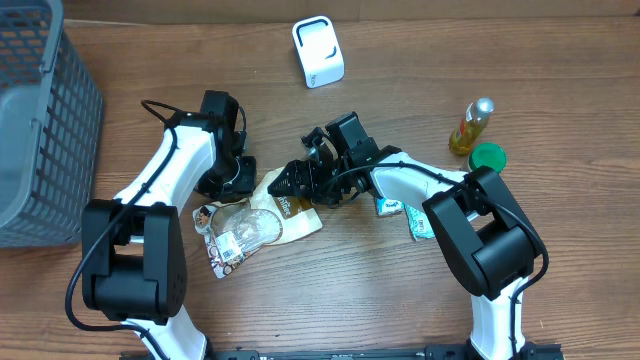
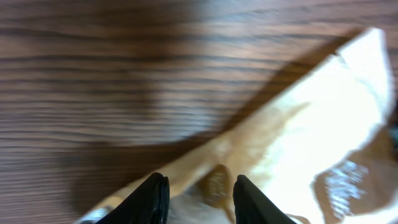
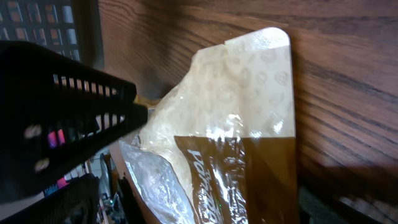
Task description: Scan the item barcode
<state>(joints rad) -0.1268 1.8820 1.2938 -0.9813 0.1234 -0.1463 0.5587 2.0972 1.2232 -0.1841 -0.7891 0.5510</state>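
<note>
Pouch [image 1: 285, 215], flat and crinkly, tan paper-look film with a glossy brown panel and a clear window, lying at the middle of the table [image 1: 420, 300], one edge raised off the wood. Left gripper [image 2: 200, 196] closing on that tan edge, probably to lift the pouch for turning; right gripper [image 1: 297, 182] spread wide over the brown end, seemingly ready to take it. White rounded box [image 1: 318, 50], likely the scanner, upright near the far edge

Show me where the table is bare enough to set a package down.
Bare: between the basket and the white scanner; the front, below the snack bag. Crowded: around the bag itself, and by the bottle and green cap.
</note>
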